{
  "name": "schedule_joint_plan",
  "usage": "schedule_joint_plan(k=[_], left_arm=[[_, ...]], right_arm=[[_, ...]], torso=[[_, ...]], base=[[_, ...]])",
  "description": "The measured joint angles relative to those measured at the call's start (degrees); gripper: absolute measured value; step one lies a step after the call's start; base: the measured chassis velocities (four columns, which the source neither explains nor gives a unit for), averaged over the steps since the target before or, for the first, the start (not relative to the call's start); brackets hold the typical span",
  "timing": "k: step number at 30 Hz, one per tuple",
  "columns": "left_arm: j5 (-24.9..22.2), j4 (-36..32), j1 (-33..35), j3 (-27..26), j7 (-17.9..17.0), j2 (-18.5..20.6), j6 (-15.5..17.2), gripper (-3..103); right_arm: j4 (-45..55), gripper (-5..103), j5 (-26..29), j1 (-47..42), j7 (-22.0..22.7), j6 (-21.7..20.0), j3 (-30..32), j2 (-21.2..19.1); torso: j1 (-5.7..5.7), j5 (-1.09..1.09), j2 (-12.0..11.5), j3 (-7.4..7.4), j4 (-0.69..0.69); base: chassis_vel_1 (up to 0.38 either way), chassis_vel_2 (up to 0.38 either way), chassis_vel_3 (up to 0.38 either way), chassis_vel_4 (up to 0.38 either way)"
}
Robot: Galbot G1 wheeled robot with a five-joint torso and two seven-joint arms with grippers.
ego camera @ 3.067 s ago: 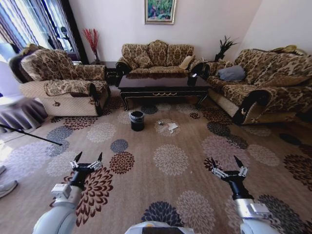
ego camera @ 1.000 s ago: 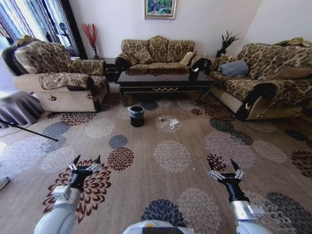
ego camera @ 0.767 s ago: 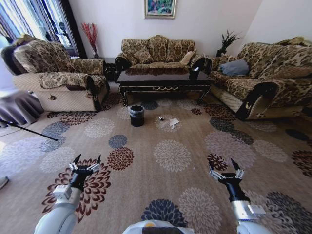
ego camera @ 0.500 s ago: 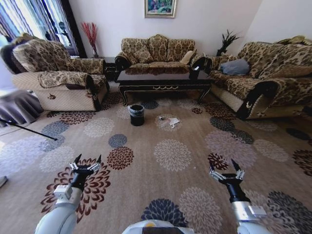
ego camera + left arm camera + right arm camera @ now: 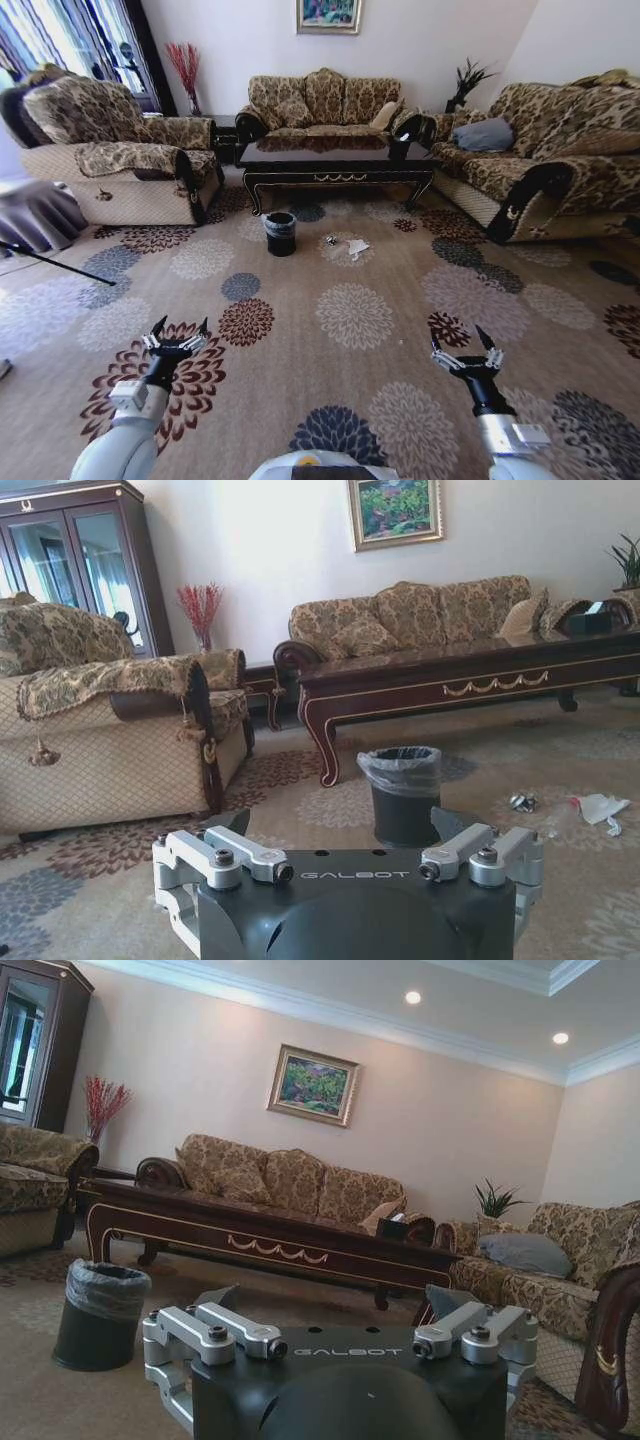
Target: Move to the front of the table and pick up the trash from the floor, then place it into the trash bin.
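Across the carpet, the dark glossy table (image 5: 335, 162) stands in front of the middle sofa. On the floor before its left part sits the trash bin (image 5: 281, 234), a small black bucket with a clear liner. To the right of the bin lies the trash: a white paper scrap (image 5: 357, 249) and a small silvery foil ball (image 5: 331, 241). The left wrist view shows the bin (image 5: 403, 796), the foil ball (image 5: 521, 802), a clear bottle (image 5: 560, 818) and the paper scrap (image 5: 603, 807). My left gripper (image 5: 182, 325) and right gripper (image 5: 458, 338) hang open and empty, far short of the litter.
An armchair (image 5: 120, 165) stands at the left, a sofa (image 5: 320, 105) behind the table, and another sofa (image 5: 545, 160) at the right. A thin dark rod (image 5: 50, 265) slants over the carpet at far left. Open patterned carpet (image 5: 350, 315) stretches between me and the bin.
The whole head view has shifted slightly, with the table, bin and litter a little higher in the picture. Both arms keep their pose, grippers open.
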Motion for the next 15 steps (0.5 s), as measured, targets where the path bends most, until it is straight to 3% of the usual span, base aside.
schedule_joint_plan(k=[15], left_arm=[[0.02, -1.04, -1.06, 0.19, -0.46, 1.57, 1.31, 100]], right_arm=[[-0.16, 100, 0.75, -0.40, -0.13, 0.51, 0.69, 0.09]], torso=[[-1.22, 0.00, -3.68, -2.44, 0.00]], base=[[0.000, 0.000, 0.000, 0.000]])
